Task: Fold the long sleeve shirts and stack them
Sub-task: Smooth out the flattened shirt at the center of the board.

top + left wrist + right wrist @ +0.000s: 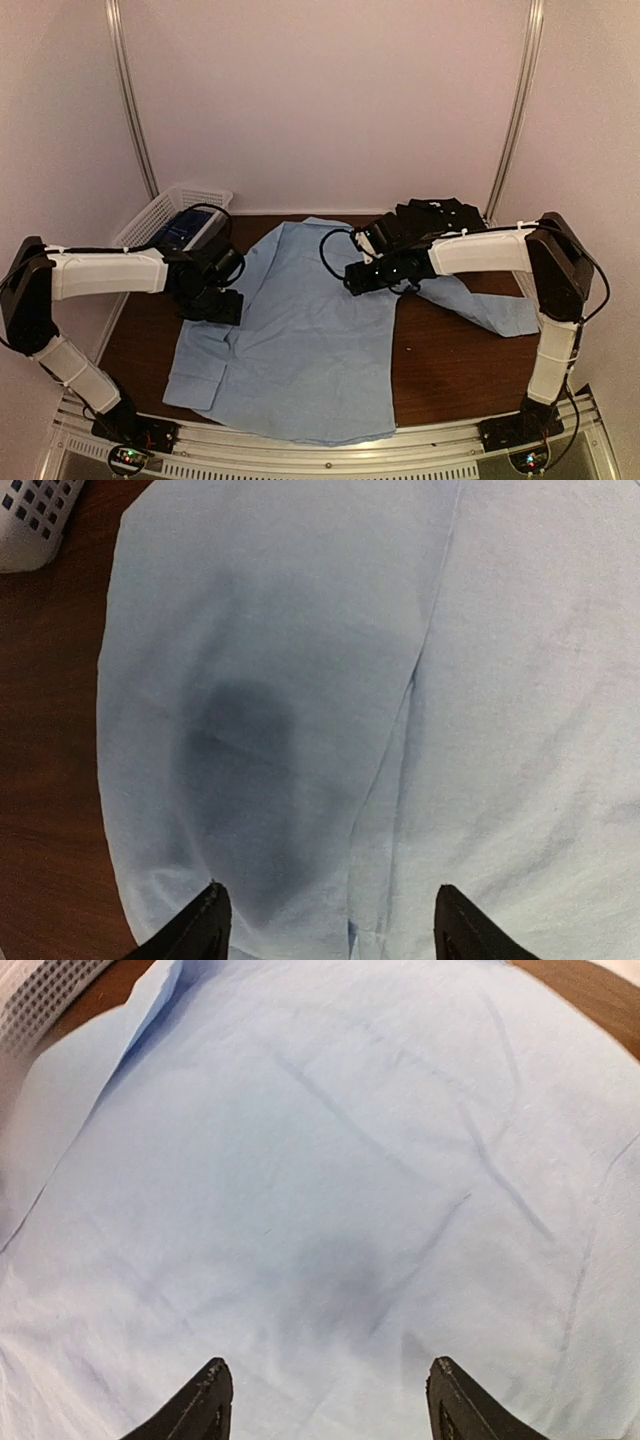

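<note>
Wrist views all blue shirt [300,680], black shirt [440,215] overhead only

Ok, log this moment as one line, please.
light blue shirt: spread on table | left fingers: open over shirt | right fingers: open over shirt | black shirt: far right corner

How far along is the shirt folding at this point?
Done: light blue shirt spread flat, one side folded in. In hand: left gripper and right gripper hover open above it. Left: its other sleeve trails out, black shirt bunched at the back, nothing stacked.
</note>
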